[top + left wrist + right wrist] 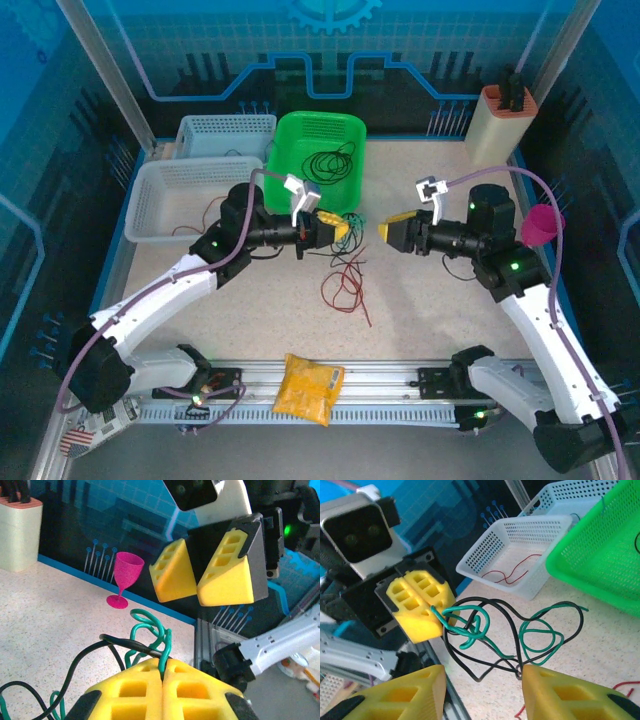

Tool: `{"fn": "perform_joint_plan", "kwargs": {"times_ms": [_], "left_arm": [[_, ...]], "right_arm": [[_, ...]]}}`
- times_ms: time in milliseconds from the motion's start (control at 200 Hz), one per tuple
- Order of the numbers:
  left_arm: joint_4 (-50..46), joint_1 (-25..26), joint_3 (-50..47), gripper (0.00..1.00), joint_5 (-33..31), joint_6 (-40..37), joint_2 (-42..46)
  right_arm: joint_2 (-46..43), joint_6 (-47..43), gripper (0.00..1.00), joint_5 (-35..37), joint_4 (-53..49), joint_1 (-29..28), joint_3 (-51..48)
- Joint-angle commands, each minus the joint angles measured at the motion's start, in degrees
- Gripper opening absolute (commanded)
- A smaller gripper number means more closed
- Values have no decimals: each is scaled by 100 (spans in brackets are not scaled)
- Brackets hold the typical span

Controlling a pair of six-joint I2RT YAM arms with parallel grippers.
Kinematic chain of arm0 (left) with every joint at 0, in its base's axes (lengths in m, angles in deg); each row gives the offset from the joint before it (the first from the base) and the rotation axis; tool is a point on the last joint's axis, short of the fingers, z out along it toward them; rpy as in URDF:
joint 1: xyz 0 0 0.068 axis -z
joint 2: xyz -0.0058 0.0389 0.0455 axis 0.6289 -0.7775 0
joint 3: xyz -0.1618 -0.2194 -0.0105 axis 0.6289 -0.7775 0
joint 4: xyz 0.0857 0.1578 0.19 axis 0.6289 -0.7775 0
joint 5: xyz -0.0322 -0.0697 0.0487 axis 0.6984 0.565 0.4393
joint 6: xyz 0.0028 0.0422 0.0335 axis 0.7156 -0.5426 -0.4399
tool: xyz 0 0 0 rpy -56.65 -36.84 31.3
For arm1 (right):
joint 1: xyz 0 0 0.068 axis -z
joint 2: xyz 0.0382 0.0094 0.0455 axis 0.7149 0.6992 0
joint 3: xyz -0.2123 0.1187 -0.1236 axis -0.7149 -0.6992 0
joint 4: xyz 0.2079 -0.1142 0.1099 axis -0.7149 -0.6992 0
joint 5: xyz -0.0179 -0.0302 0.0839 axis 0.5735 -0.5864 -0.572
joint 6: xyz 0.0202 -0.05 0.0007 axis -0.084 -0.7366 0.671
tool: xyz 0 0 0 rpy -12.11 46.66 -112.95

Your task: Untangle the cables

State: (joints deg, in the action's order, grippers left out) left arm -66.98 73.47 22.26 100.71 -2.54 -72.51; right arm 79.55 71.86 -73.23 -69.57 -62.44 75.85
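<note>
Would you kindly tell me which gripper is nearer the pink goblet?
Right. The right gripper is left of the pink goblet, overhead; the left gripper sits even farther left.

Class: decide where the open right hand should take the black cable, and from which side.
Probably the wide free loop of the black cable, clear of the green cable knotted at the shut left hand; come from the right, where it runs alone.

Bright even light, blue cast, soft shadows, close foreground slightly blurred
</note>
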Motion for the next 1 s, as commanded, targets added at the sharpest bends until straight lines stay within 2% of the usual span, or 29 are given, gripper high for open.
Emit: {"fn": "perform_joint_plan", "kwargs": {"times_ms": [0,265,550,710,866,996], "left_arm": [[-40,-21,-22,0,629,-608,-8],[-481,-24,22,0,966,-1261,-92],[-1013,-31,260,0,1287,-1699,-304],[-1114,-29,339,0,1430,-1775,-359],[-1239,-29,417,0,1575,-1866,-437],[-1409,-24,499,0,1655,-1987,-478]], "right_arm": [[-49,-1537,43,-197,-544,60,234],[159,-3085,45,-1199,-773,-67,141],[417,-5257,53,-471,-1292,-822,334],[751,-5740,52,-153,-1618,-1009,670],[981,-5913,47,124,-1602,-1191,882],[1131,-6075,48,420,-1652,-1314,1042]]}}
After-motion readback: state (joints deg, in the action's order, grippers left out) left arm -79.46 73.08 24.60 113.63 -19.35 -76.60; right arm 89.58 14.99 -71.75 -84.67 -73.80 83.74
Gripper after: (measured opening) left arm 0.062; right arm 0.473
